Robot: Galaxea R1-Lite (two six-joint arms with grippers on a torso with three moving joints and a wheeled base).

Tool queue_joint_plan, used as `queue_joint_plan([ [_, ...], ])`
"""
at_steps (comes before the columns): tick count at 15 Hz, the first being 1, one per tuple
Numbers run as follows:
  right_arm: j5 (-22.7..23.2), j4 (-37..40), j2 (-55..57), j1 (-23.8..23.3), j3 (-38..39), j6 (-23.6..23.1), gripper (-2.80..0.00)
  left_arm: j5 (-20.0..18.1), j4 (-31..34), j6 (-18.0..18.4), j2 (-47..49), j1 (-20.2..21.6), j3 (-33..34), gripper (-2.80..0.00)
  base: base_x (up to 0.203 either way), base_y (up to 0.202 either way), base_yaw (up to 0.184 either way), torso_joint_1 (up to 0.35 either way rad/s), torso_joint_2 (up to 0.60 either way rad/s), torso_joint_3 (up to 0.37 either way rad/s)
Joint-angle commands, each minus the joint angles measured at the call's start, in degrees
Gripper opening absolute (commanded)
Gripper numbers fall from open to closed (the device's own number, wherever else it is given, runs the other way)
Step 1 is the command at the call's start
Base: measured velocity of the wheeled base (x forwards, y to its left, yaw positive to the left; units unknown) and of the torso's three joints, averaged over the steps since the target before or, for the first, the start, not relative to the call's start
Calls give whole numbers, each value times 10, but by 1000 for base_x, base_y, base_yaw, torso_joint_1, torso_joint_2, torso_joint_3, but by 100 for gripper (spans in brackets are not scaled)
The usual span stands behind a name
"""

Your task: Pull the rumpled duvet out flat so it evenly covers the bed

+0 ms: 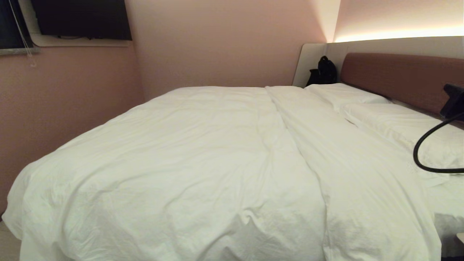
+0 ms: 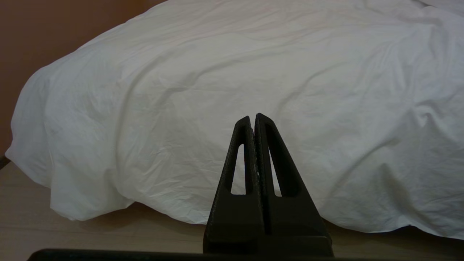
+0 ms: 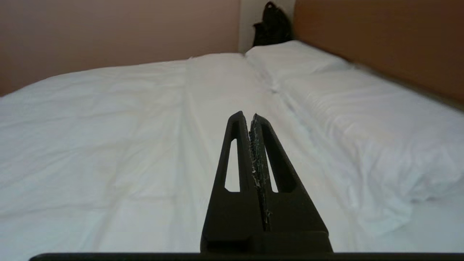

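Pointing over the bed, the right pincer (image 3: 250,117) has its two dark fingers pressed together with nothing between them, well above the white bedding. The left pincer (image 2: 253,119) is likewise closed and empty, low down and aimed at the side of the bed where the covering hangs to the floor. In the head view only the dark fingers of the right pincer (image 1: 454,99) and a looping black cable (image 1: 422,145) show at the right edge; the left pincer does not appear there.

Out from the pincers, the duvet (image 1: 188,159) lies spread over most of the bed (image 1: 402,78), puffy and creased, with a long fold line running from the near edge toward the far side. Its left side drapes over the mattress edge and bunches near the pale wood-look floor (image 2: 43,221). Between the duvet's fold and the brown headboard lie two white pillows (image 1: 398,123), end to end.

Pinkish walls (image 1: 217,40) close in the room on the far and left sides; a dark screen (image 1: 81,18) hangs high on the left wall, and a lit strip glows above the headboard. A black bag (image 1: 322,72) sits in the far corner beside the headboard panel. The near right corner of the bed is cut off, and whether the duvet reaches under the pillows cannot be told.
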Motion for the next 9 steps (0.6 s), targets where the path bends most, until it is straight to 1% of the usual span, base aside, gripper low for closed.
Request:
queue_joint_plan([
  [1,61,400,-141,10,4,62,-280,0,0,0,0,0,0,-280,0,0,0,0,0,0],
  [2,77,444,-195,11,5,63,-280,0,0,0,0,0,0,-280,0,0,0,0,0,0],
  [4,93,517,-294,12,5,62,-280,0,0,0,0,0,0,-280,0,0,0,0,0,0],
  [7,84,594,-413,11,6,54,-280,0,0,0,0,0,0,-280,0,0,0,0,0,0],
  [9,77,620,-480,11,11,33,-280,0,0,0,0,0,0,-280,0,0,0,0,0,0],
])
